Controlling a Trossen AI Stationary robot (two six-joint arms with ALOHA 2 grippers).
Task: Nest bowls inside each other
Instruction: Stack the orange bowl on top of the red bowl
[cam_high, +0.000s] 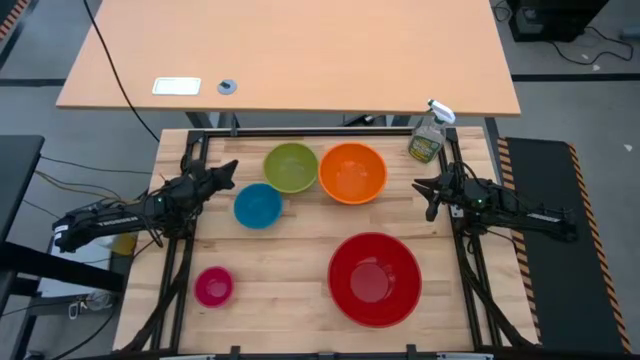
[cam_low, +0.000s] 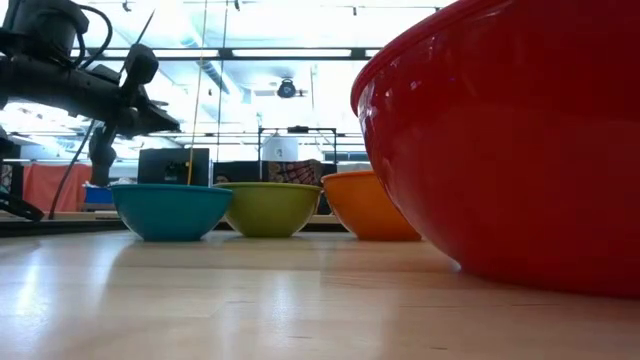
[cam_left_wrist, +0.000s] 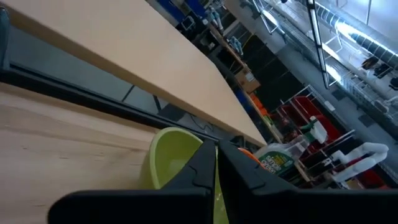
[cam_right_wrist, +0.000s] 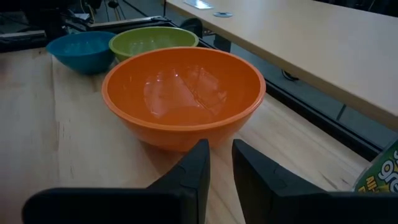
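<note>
Five bowls sit separately on the wooden table (cam_high: 300, 290), none nested. Red bowl (cam_high: 375, 279) is the biggest, near the front right, upright and empty; in the low view it fills the right side of the frame. Orange bowl (cam_high: 352, 172) sits at the back middle-right, with the green bowl (cam_high: 291, 167) just beside it on the left, rims close or maybe touching, can't tell. Blue bowl (cam_high: 258, 205) is just in front-left of the green one, very near it. Small pink bowl (cam_high: 213, 286) stands alone at the front left, well apart from the rest. Left gripper (cam_high: 228, 172) is at the table's left edge near the back, pointing toward the green and blue bowls, fingers pressed together with nothing between them, touching no bowl; its wrist view shows the green bowl straight past the closed fingertips. Right gripper (cam_high: 420, 186) is at the right edge, aimed at the orange bowl and close to its rim but apart from it; the fingers stand with a narrow gap between them and hold nothing. Spray bottle (cam_high: 429, 138) stands upright at the back right corner, just behind the right gripper. A lighter desk (cam_high: 300, 50) lies beyond the table with a white card and a small round disc on it.
</note>
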